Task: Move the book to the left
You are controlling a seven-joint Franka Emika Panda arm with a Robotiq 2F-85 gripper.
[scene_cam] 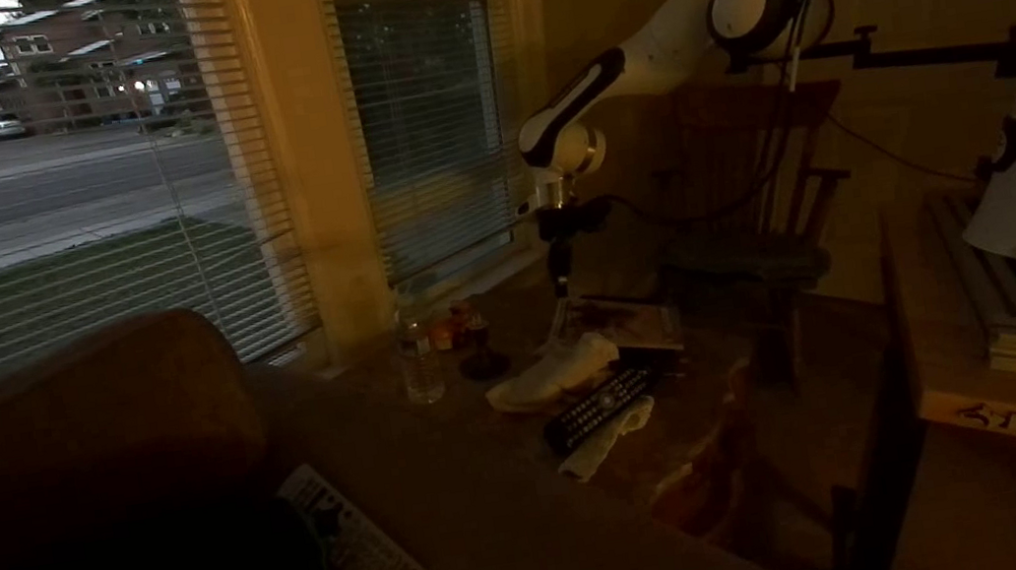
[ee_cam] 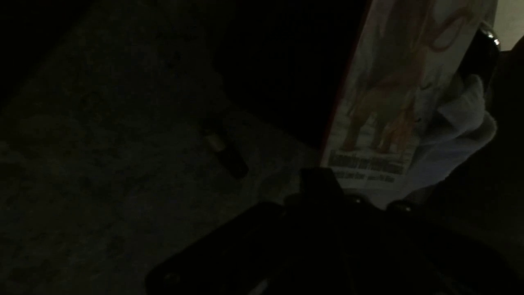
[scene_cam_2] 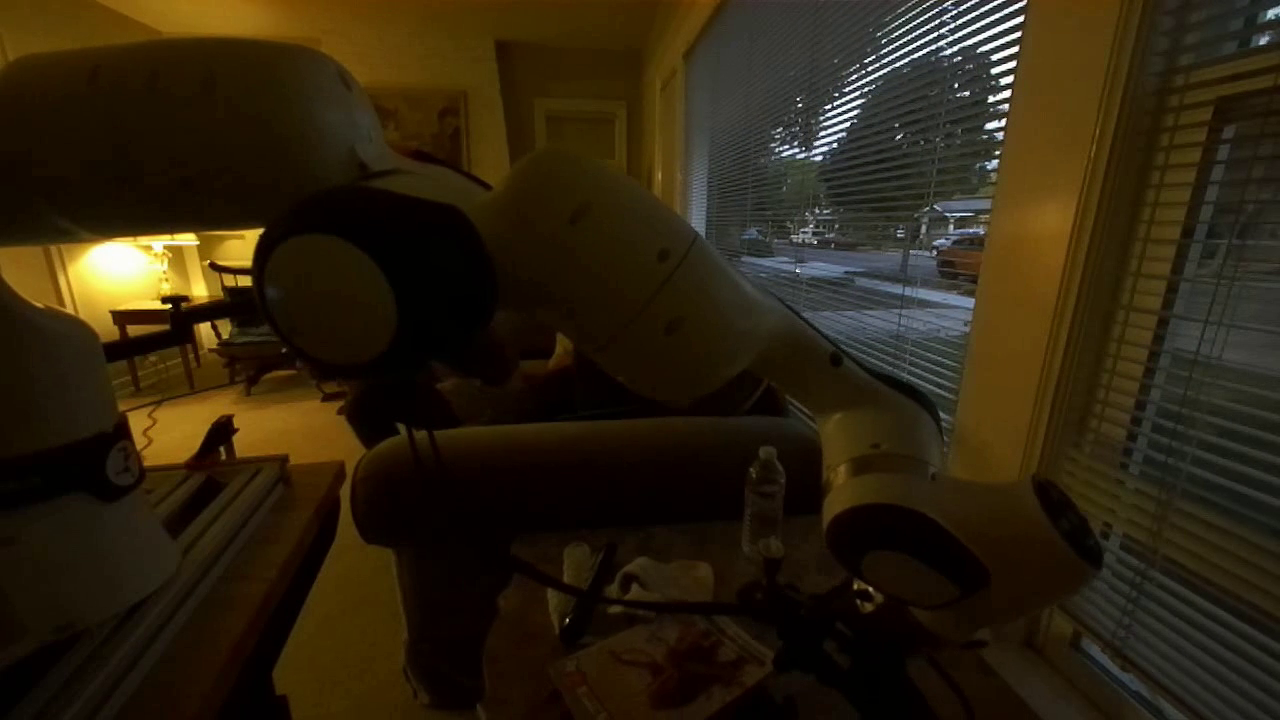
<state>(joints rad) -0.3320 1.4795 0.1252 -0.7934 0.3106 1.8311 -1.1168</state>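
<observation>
Hanging by the book, the gripper is too dark to tell whether it grips; beside the book lies white cloth

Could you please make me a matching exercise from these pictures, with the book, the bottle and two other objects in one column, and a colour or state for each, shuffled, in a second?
Column one
1. book
2. bottle
3. remote control
4. cloth

Column two
A. black, with rows of buttons
B. clear, standing upright
C. plain white, lying rumpled
D. pale cover with a reddish-brown picture

Right pairs
1-D
2-B
3-A
4-C
</observation>
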